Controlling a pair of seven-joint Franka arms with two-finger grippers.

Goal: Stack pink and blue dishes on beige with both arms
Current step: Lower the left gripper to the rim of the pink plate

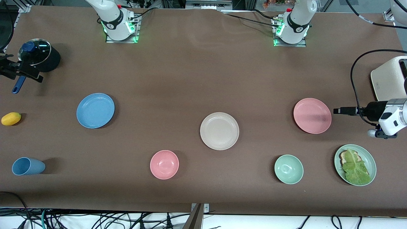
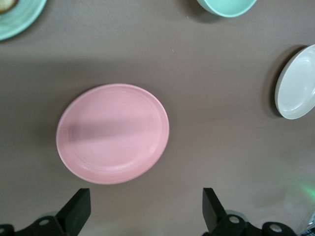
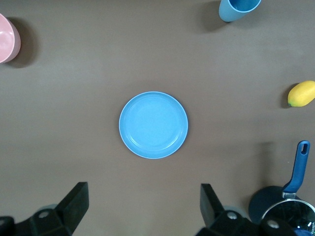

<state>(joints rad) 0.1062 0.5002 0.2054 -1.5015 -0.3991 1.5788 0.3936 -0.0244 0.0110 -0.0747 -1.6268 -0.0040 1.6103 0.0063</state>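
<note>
The pink plate (image 1: pixel 312 115) lies toward the left arm's end of the table, and the left wrist view shows it (image 2: pixel 112 133) whole. My left gripper (image 1: pixel 337 110) (image 2: pixel 146 197) hangs open over the bare table just beside this plate and holds nothing. The blue plate (image 1: pixel 95 110) (image 3: pixel 153 125) lies toward the right arm's end. My right gripper (image 1: pixel 35 77) (image 3: pixel 143 192) is open and empty, high over the table next to the pot. The beige plate (image 1: pixel 219 130) (image 2: pixel 297 83) sits between the two plates, a little nearer the front camera, with nothing on it.
A pink bowl (image 1: pixel 164 164), a green bowl (image 1: pixel 288 169) and a green plate (image 1: pixel 369 158) with toast and lettuce stand nearer the front camera. A blue cup (image 1: pixel 27 166), a lemon (image 1: pixel 11 118) and a lidded pot (image 1: pixel 38 55) are at the right arm's end. A toaster (image 1: pixel 389 78) is at the left arm's end.
</note>
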